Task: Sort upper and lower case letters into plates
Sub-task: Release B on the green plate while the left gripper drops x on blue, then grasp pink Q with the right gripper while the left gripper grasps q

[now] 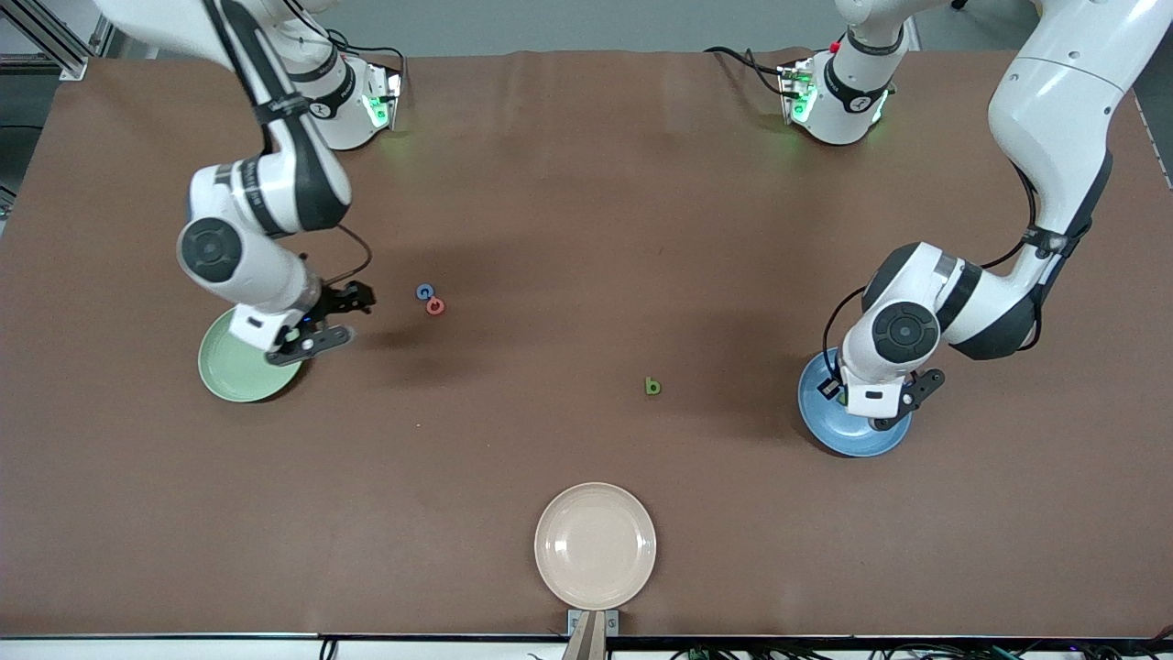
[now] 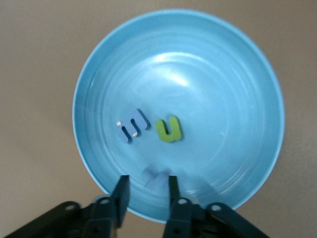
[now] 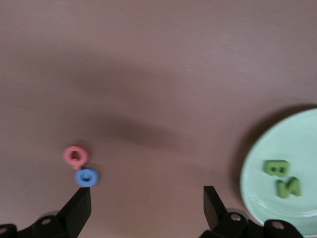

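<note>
With jaws apart, the right gripper (image 3: 146,210) hangs by the green plate (image 1: 229,376) holding B and N, while the left gripper (image 2: 146,191), part open and empty, hovers over the blue plate (image 2: 237,74) holding m and u; three letters (image 1: 430,299) remain on the table.

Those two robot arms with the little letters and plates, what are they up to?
They are sorting toy letters by case. The left gripper hangs over the blue plate, which holds a blue m and a green u. The right gripper, open and empty, is beside the green plate, which holds a green B and N. A blue letter, a red letter and a green b wait on the table. The cream plate holds nothing.
</note>
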Robot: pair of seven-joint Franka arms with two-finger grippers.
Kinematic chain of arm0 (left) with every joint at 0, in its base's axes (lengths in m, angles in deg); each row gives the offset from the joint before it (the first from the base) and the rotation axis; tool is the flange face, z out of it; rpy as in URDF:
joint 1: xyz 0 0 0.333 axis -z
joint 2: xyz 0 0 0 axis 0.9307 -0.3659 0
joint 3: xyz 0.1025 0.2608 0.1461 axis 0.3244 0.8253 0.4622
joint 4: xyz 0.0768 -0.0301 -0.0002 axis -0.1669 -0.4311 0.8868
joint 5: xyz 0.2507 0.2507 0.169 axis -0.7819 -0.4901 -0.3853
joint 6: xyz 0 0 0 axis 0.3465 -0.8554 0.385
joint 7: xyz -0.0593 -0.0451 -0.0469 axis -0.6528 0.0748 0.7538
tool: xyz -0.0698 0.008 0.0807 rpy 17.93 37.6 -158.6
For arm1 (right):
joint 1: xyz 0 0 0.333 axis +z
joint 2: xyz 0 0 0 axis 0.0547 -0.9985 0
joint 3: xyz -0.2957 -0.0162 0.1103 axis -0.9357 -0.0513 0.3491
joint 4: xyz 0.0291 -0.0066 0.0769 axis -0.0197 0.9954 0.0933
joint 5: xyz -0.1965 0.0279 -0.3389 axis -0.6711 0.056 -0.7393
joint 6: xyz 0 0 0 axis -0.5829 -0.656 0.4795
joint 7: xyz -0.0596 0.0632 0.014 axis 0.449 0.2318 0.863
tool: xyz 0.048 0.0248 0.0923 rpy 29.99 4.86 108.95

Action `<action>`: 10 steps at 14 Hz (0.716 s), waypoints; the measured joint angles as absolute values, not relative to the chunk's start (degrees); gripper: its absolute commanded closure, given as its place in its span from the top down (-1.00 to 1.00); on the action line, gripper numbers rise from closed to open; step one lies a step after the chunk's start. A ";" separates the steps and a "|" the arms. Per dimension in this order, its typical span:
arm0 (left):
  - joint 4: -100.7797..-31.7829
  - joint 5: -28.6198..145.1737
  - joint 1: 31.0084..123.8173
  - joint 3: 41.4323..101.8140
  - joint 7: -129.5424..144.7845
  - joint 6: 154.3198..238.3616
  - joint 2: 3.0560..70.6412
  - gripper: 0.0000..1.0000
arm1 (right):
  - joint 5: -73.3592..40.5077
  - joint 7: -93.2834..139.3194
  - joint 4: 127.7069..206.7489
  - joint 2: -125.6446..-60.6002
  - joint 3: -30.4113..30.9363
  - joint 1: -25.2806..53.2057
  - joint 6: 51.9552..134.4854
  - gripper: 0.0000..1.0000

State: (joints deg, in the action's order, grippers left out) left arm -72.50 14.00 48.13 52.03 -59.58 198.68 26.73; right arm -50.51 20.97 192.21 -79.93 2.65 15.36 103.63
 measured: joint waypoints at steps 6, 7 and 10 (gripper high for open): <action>-72.93 14.39 48.03 48.96 -61.48 199.04 27.97 1.00 | -49.07 21.21 195.35 -82.00 2.76 23.87 112.74 1.00; -72.38 14.95 48.20 47.64 -63.41 199.15 27.99 1.00 | -49.07 21.85 196.02 -83.08 2.75 24.67 114.28 1.00; -69.45 15.97 52.21 46.00 -70.52 199.31 27.43 0.99 | -49.07 23.62 197.39 -85.81 2.75 26.62 118.89 1.00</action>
